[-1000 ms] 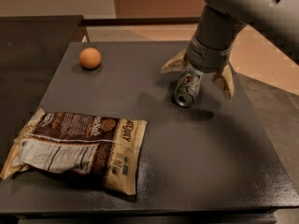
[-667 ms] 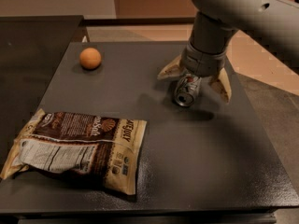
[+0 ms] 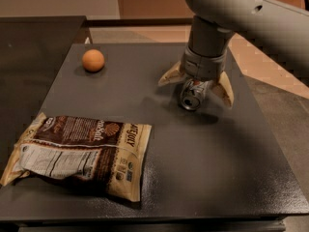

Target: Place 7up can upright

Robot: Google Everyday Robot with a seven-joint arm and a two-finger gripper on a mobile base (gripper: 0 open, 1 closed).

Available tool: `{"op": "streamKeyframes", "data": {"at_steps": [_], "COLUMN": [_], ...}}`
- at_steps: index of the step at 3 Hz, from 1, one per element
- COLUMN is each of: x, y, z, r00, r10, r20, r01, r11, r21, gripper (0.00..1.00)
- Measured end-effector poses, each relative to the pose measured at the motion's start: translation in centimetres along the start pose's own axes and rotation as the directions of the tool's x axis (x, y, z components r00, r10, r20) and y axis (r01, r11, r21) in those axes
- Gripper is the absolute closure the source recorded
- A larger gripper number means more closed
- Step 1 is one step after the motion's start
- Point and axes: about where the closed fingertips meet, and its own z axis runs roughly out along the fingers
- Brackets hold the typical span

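Observation:
The 7up can (image 3: 192,95) lies on its side on the dark grey table (image 3: 217,168), right of centre, with its shiny top and pull tab facing the camera. My gripper (image 3: 194,84) hangs straight over the can. Its cream fingers (image 3: 167,76) are spread open on either side of the can and straddle it without gripping. The grey wrist and arm come down from the upper right and hide the rear part of the can.
An orange ball (image 3: 93,60) sits at the table's back left. A brown and cream snack bag (image 3: 82,151) lies flat at the front left. A darker counter (image 3: 34,37) adjoins the left side. The table's right edge drops to the floor.
The gripper has shifted a little to the left and down around the can. The can has stayed in about the same place, on its side.

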Motion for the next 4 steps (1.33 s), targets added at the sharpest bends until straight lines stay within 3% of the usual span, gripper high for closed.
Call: {"op": "streamKeyframes", "data": {"at_steps": [1,3,4], "x": [0.5,1.4,1.5], "y": [-0.5,-0.6,-1.6], "z": [0.1,0.6,-0.9], "r00": [1.000,1.000,0.992], "r10": [0.007,0.028,0.123], "r20": [-0.003,-0.014,0.010], "r01": [-0.007,-0.029,-0.124], "r11": [1.0000,0.9993,0.9923], "r21": [-0.005,-0.026,0.005], "gripper": [0.18,0.65,0.88]}}
